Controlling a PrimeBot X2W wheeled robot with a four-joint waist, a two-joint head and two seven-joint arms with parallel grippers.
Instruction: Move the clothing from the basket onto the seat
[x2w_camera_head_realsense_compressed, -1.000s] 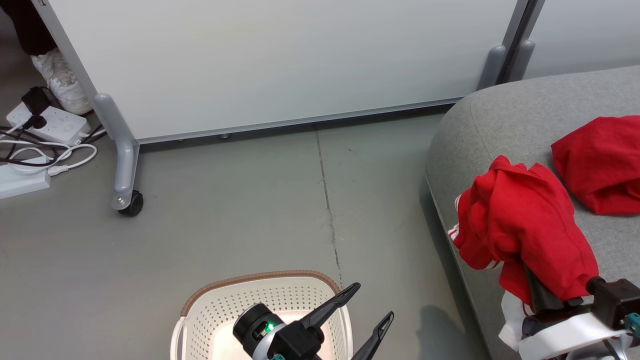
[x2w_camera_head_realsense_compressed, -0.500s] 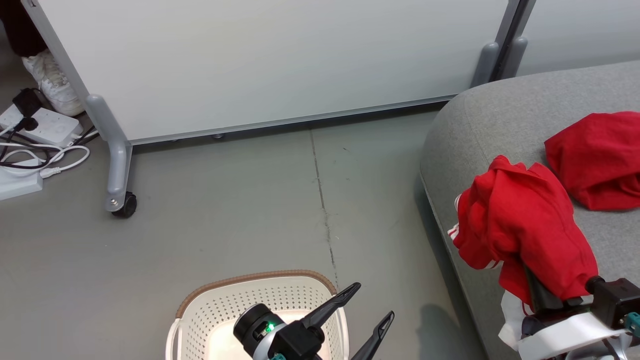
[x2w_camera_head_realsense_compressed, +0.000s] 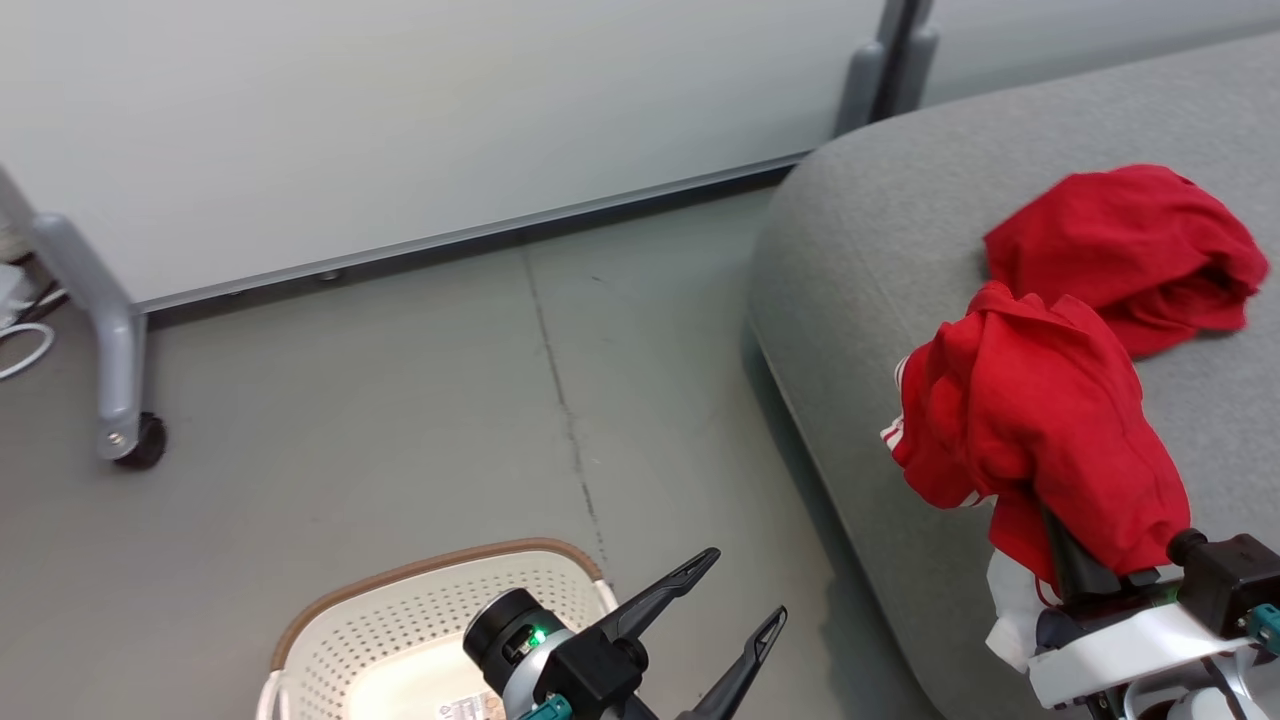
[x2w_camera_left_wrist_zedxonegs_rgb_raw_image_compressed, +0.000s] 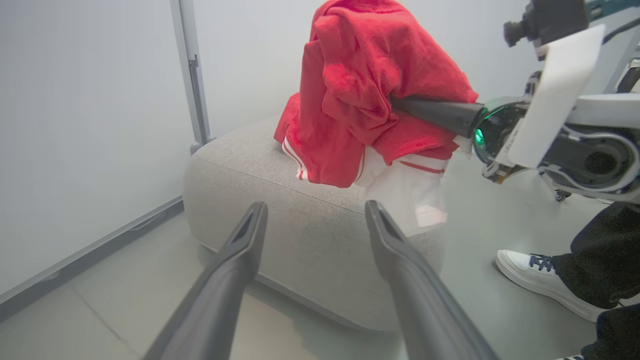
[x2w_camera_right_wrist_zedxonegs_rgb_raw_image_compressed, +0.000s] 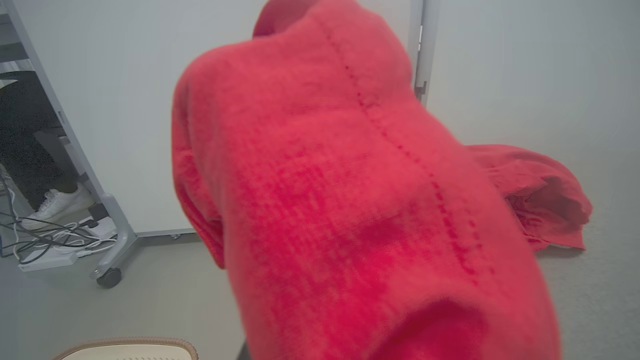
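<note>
- Only the viewpoint has swung toward the seat (x2w_camera_head_realsense_compressed: 900, 230) — the striped garment (x2w_camera_head_realsense_compressed: 1030, 420) still drapes over the right gripper (x2w_camera_head_realsense_compressed: 1075, 580), above the seat's edge for dropping; its jaws are shut on it.
- Plain garment (x2w_camera_head_realsense_compressed: 1120, 250) lies on the seat.
- Left gripper (x2w_camera_head_realsense_compressed: 735, 600) — spread wide, empty, by the basket (x2w_camera_head_realsense_compressed: 400, 590).

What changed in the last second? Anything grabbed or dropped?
The head view swung right toward the seat, so everything sits further left in frame. The right claw, still shut on the striped garment, now hangs further in over the seat, nearer the plain garment lying there. Nothing grabbed or released. The left claw stays open by the basket.
</note>
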